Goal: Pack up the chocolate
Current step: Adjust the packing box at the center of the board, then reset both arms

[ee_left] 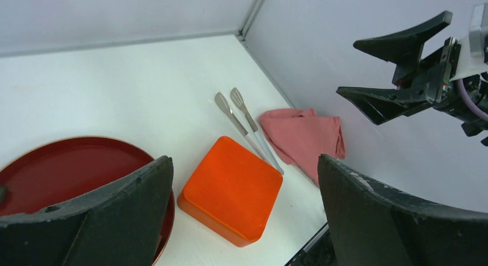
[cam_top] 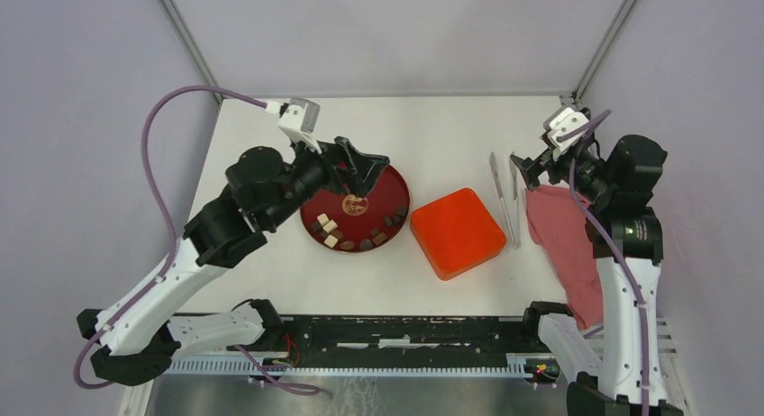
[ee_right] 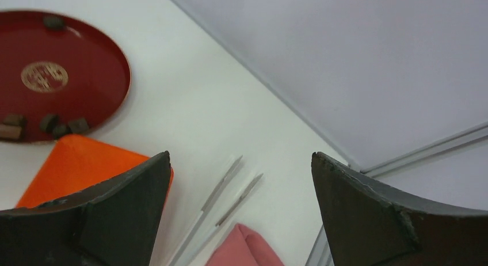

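Spreading wide, both grippers hold nothing: the left gripper (cam_top: 371, 173) hangs over the red plate (cam_top: 389, 189), and the right gripper (ee_left: 347, 67) is near the tongs (cam_top: 502, 195). Just beside the orange box (cam_top: 457, 231), the chocolate (cam_top: 331, 239) lines the plate's near rim: small blocky pieces, mostly dark brown, a few tan and cream.

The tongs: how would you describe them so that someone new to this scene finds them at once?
On the white table, find the orange box near the middle. Between it and the pink cloth to its right lie the tongs. They alone are thin, silvery metal: two slim strips meeting at the near end.
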You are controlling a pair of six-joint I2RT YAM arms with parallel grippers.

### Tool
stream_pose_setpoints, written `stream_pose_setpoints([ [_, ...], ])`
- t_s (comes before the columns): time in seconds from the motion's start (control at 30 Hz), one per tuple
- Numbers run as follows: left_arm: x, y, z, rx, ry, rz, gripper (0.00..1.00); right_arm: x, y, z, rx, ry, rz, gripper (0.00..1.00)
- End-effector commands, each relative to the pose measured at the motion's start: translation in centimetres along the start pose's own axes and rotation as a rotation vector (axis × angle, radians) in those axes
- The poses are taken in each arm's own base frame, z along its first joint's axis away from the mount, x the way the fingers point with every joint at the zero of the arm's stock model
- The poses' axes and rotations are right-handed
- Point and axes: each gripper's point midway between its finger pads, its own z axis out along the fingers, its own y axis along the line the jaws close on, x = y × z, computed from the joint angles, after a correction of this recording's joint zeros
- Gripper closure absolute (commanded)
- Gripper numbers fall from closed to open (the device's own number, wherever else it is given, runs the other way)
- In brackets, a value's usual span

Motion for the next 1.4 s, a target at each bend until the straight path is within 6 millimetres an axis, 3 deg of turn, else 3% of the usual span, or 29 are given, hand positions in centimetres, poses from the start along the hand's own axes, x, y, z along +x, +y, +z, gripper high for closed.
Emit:
stream_pose_setpoints([
  [0.0,-2.5,0.2,-2.8,0.004,-0.051,0.059,0.00,-6.1,-0.3,-1.6,0.018,-0.172,0.092,0.02],
  [0.17,-2.9,-0.8,-4.2,0.068,-0.063,0.031,0.00,-7.5,-0.1,-2.2,0.020,-0.203,0.178,0.02],
  [0.37,-3.7,-0.7,-5.7,0.077,-0.105,0.009,0.00,-7.9,-2.4,-2.7,0.160,-0.196,0.361,0.02],
  [0.53,-3.9,-0.7,-5.9,0.081,-0.115,0.008,0.00,-8.6,-2.3,-3.0,0.150,-0.216,0.379,0.02],
  [1.37,-3.0,0.1,-5.9,0.057,-0.107,0.015,0.00,-7.9,-2.3,-2.4,0.140,-0.228,0.399,0.02],
])
